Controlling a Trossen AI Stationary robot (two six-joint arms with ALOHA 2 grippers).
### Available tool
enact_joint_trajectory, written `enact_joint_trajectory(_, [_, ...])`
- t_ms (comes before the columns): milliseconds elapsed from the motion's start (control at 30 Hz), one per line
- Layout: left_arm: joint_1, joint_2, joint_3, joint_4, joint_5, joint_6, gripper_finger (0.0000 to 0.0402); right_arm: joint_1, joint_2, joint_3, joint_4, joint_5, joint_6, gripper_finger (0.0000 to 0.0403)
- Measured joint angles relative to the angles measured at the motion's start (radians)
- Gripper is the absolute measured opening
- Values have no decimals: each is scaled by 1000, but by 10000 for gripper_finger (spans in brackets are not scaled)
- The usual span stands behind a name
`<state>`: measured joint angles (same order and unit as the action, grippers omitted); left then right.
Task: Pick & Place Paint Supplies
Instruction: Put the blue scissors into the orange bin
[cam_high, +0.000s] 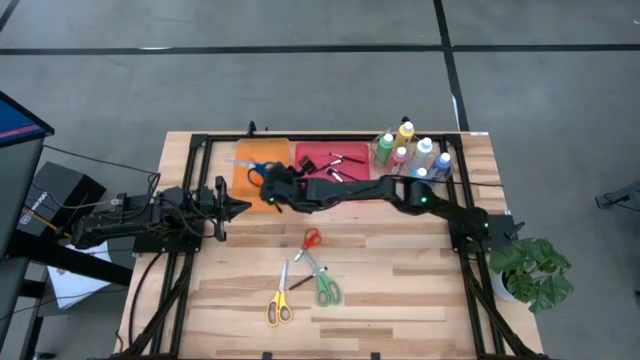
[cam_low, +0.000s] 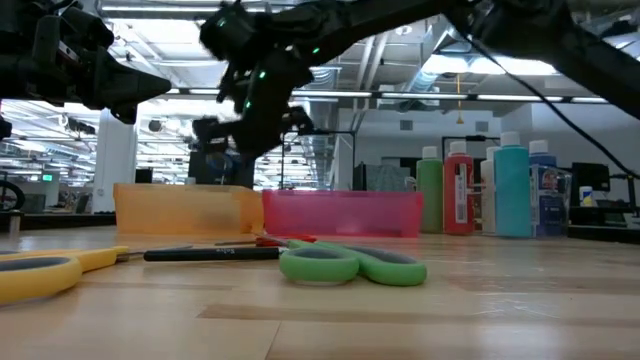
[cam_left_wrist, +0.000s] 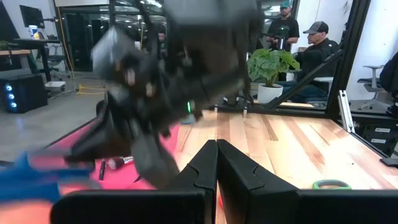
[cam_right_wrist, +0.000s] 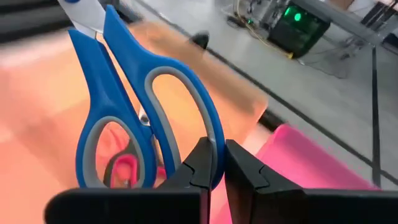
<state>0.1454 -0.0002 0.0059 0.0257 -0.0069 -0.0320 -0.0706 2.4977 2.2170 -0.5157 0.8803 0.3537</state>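
My right gripper (cam_right_wrist: 214, 168) reaches across the table over the orange tray (cam_high: 243, 150), shut on blue scissors (cam_right_wrist: 134, 106) with grey-lined handle loops. Their blades point away from the fingers. In the high view the scissors (cam_high: 252, 167) show above that tray. Thin brushes (cam_high: 345, 158) lie in the pink tray (cam_high: 310, 150) beside it. Red scissors (cam_high: 311, 238), yellow scissors (cam_high: 279, 300) and green scissors (cam_high: 326, 289) lie flat on the wooden table. Paint bottles (cam_high: 412, 150) stand at the far right. My left gripper (cam_high: 238, 207) waits shut at the table's left. My right gripper pinches the outer rim of one handle loop (cam_right_wrist: 210, 142) of the blue scissors between its two fingers. The fingers come from the table's right, slanting down. The scissors stick out ahead of the fingers over the orange tray, blades farthest from the gripper.
The two trays stand side by side at the table's far edge, orange (cam_low: 185, 210) left of pink (cam_low: 345, 213). A dark brush (cam_low: 210, 254) lies by the green scissors (cam_low: 350, 265). A potted plant (cam_high: 530, 270) stands off the table's right edge. People sit beyond the table.
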Motion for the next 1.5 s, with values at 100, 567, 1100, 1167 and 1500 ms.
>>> enact_joint_trajectory(100, [0,0,0,0,0,0,2,3,70,90,-95,2,37,15])
enact_joint_trajectory(567, [0,0,0,0,0,0,2,-6,105,137,-223,74,34,15])
enact_joint_trajectory(1100, [0,0,0,0,0,0,2,0,101,139,-187,447,-503,15])
enact_joint_trajectory(1167, [0,0,0,0,0,0,2,5,105,139,-123,517,-655,15])
enact_joint_trajectory(1500, [0,0,0,0,0,0,2,4,108,139,136,614,-1031,15])
